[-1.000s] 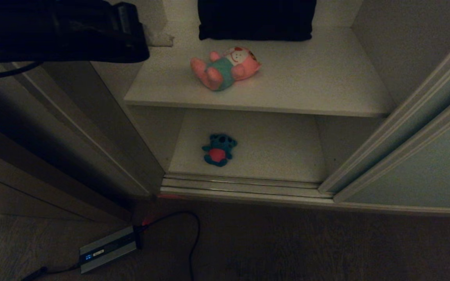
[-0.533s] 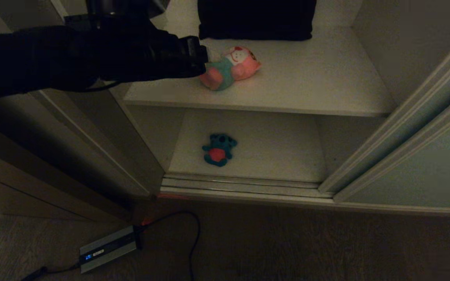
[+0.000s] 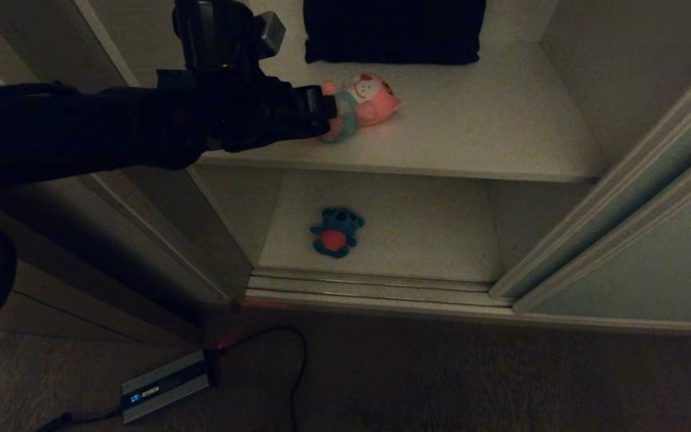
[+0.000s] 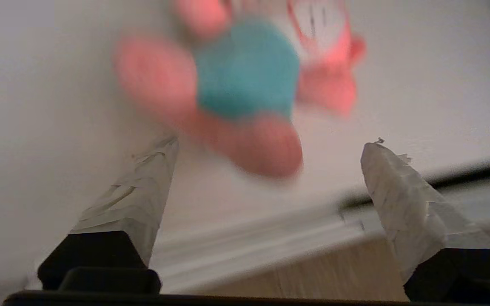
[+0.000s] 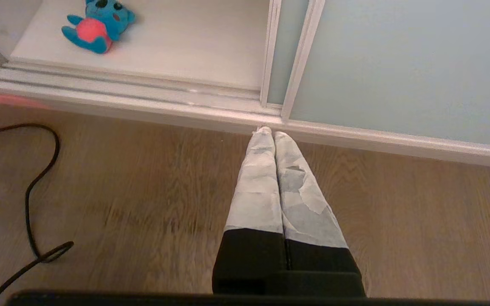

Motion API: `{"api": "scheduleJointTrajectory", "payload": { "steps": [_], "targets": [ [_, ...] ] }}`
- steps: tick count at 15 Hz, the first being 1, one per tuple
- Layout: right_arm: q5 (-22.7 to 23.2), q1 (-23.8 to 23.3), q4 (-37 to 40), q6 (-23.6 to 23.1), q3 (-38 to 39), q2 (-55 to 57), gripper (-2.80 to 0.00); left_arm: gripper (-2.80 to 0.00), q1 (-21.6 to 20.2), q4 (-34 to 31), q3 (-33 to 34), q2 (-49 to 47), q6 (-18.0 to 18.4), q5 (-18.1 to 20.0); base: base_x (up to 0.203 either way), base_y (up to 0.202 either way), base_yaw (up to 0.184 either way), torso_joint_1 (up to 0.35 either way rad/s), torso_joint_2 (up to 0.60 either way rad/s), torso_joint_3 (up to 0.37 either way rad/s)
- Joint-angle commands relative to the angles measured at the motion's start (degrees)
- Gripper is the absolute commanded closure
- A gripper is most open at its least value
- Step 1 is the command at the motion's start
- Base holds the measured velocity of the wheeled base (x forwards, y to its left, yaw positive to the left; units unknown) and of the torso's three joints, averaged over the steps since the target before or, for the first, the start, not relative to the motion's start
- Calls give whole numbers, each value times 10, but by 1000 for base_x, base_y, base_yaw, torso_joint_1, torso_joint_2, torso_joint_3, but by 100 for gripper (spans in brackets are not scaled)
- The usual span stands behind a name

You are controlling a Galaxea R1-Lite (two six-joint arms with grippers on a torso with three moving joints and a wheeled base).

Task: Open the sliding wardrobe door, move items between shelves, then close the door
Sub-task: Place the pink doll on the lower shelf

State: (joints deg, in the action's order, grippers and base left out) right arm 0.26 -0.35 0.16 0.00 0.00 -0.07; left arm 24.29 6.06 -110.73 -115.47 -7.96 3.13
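Note:
The pink plush toy [image 3: 364, 98] in a teal outfit lies on the upper shelf [image 3: 471, 129]. My left gripper [image 3: 329, 111] reaches in from the left at the toy's legs. In the left wrist view it [image 4: 269, 142] is open, its taped fingers [image 4: 143, 199] wide apart, with the pink toy [image 4: 245, 80] just ahead and one foot between the tips. The teal-blue toy [image 3: 335, 231] lies on the lower shelf [image 3: 423, 234]. The sliding wardrobe door [image 3: 639, 264] stands slid to the right. My right gripper [image 5: 268, 129] hangs shut over the wooden floor near the door track.
A black cushion [image 3: 393, 30] sits at the back of the upper shelf. The door track [image 3: 369, 289] runs along the wardrobe's foot. A grey power unit [image 3: 162, 384] and its black cable [image 3: 299, 360] lie on the floor in front.
My left arm has swung down from the upper left and reached right across the upper shelf's edge up to the pink toy's legs. Both toys lie as before.

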Motion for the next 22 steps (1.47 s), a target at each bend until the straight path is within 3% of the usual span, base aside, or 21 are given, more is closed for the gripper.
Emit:
{"api": "scheduleJointTrajectory", "payload": {
  "steps": [1,6,13,14,22],
  "targets": [
    [0,0,0,0,2,1,0,-280,5,4,0,-2,0,-3,167,0,0,3,6,6],
    [0,0,0,0,2,1,0,-280,24,-6,1,-12,-5,-12,174,0,1,4,3,2],
    [0,0,0,0,2,1,0,-280,26,-28,1,-28,-4,-13,0,0,0,0,0,0],
    [0,0,0,0,2,1,0,0,26,-28,1,-31,-5,-14,0,0,0,0,0,0],
    [0,0,0,0,2,1,0,0,32,-20,-3,-17,-6,-11,0,0,0,0,0,0]
  ]
}}
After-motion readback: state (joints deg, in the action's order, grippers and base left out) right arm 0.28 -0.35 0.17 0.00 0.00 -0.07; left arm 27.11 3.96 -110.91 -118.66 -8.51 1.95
